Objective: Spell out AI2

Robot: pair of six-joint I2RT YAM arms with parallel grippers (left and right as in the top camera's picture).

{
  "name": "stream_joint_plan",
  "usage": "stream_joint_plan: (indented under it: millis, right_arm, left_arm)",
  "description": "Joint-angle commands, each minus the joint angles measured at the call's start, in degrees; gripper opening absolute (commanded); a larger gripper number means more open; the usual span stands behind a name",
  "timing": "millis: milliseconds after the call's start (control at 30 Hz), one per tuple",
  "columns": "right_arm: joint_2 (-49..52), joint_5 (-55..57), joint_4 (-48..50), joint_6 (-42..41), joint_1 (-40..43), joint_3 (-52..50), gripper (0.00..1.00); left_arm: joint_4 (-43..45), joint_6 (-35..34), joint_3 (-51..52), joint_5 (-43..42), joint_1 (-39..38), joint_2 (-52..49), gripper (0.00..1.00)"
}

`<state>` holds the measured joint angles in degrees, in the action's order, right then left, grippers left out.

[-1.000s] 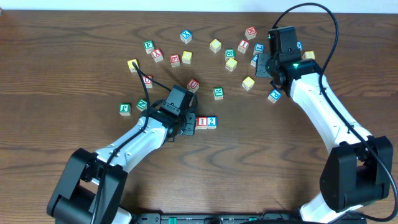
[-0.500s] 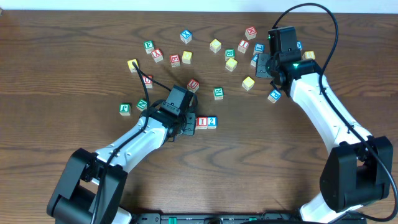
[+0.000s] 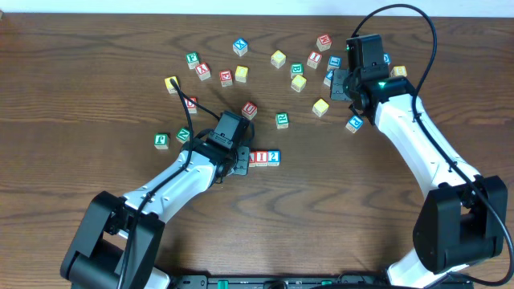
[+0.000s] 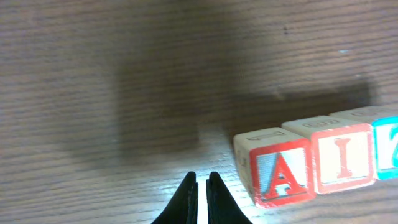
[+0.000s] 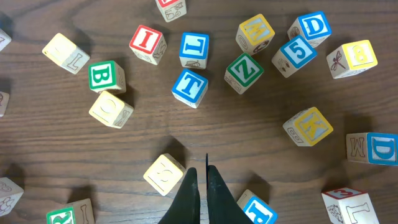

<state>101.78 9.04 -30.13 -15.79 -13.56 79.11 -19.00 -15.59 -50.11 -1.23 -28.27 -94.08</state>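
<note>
Wooden table (image 3: pixel 80 96); A cube (image 4: pixel 280 174), I cube (image 4: pixel 342 158), 2 cube (image 4: pixel 388 146) abreast, beside closed empty left gripper (image 4: pixel 201 179).

Overhead: even light, sharp. My left wrist view is sharp; broad shadow on the table (image 4: pixel 74 74), glare before my left pincer (image 4: pixel 201 177).

Three cubes stand in one row: one red A (image 4: pixel 281 177), one red I (image 4: pixel 342 158), one blue 2 (image 4: pixel 388 149). Roughly twenty other letter blocks (image 3: pixel 278 58) lie on the tabletop (image 3: pixel 80 120). Two arms (image 3: pixel 177 181).

Robotics lab bench, two arms (image 3: pixel 177 181) over wood-grain table (image 3: pixel 80 96), scattered alphabet blocks (image 3: pixel 278 58)
</note>
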Motion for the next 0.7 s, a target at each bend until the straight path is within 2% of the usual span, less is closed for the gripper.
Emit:
stream_joint_plan:
  millis: [0, 333, 667]
  right_arm:
    - [-1.01, 1.29, 0.2, 1.05, 0.24, 1.03, 0.01]
    - [-1.01, 0.17, 0.59, 0.85, 0.15, 1.03, 0.01]
    - [-1.01, 0.07, 0.37, 1.33, 0.02, 1.03, 0.01]
  left_arm:
    - [0.24, 0.5, 0.37, 2.36, 0.39, -0.22, 0.08]
    - [-0.33, 0.57, -1.33, 1.81, 7.23, 1.95, 0.07]
    - [-3.67, 3.69, -2.49, 1.18, 16.44, 3.93, 0.07]
